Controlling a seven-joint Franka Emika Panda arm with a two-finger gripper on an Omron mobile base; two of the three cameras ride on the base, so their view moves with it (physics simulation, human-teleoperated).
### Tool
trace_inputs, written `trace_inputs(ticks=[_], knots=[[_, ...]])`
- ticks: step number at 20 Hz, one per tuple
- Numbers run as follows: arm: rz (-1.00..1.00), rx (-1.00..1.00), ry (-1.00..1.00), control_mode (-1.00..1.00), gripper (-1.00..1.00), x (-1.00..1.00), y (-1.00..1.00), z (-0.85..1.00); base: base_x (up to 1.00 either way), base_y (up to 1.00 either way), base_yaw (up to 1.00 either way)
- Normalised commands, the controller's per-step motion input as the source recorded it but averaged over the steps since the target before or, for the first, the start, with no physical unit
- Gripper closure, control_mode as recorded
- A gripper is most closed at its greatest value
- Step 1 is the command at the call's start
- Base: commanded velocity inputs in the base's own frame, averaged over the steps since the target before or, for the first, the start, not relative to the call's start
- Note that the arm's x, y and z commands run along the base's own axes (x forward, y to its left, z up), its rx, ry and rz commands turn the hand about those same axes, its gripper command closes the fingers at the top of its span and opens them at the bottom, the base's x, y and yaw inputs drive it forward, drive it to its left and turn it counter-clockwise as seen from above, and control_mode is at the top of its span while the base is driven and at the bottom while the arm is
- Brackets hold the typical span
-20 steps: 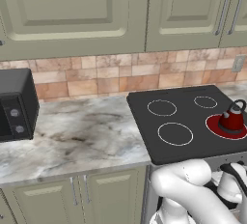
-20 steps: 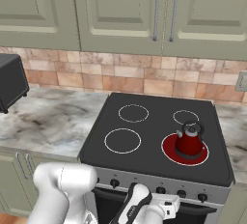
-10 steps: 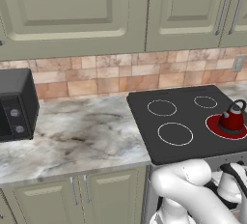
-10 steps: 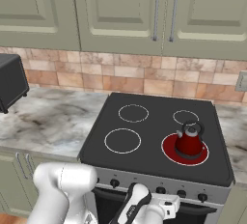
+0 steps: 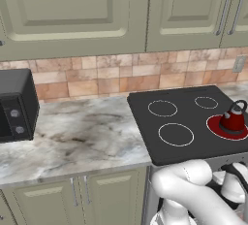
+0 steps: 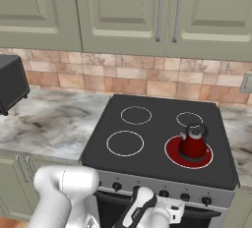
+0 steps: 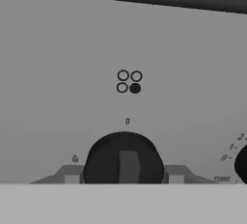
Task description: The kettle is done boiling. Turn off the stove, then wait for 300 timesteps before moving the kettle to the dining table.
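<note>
The small red kettle (image 5: 233, 120) (image 6: 193, 143) stands upright on the front right burner (image 6: 172, 154), which glows red on the black stove top (image 5: 186, 113) (image 6: 157, 126). Low at the stove's silver front, my gripper (image 6: 165, 211) (image 7: 124, 175) is shut on a black knob (image 7: 123, 158). One fingertip (image 7: 70, 175) rests against each side of it. The mark above this knob has its lower right dot filled. The knob's pointer stands under a small 0 mark. The dining table is out of view.
A black microwave (image 5: 14, 105) (image 6: 10, 82) sits on the marbled counter (image 5: 82, 136) (image 6: 54, 119) left of the stove. More black knobs (image 6: 185, 197) line the stove front, and one shows at the right (image 7: 241, 165). Green cabinets hang overhead.
</note>
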Motion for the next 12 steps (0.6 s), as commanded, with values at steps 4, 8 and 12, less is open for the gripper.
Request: trace_inputs(ticks=[4, 8, 12], knots=[[-0.02, 0.18, 0.00, -1.00, 1.00, 0.00, 0.00, -0.04, 0.00, 0.00, 0.00], [-0.03, 0.17, 0.00, -1.00, 1.00, 0.00, 0.00, -0.01, 0.00, 0.00, 0.00], [-0.03, 0.15, 0.00, -1.00, 1.00, 0.00, 0.02, 0.00, 0.00, 0.00, 0.00]])
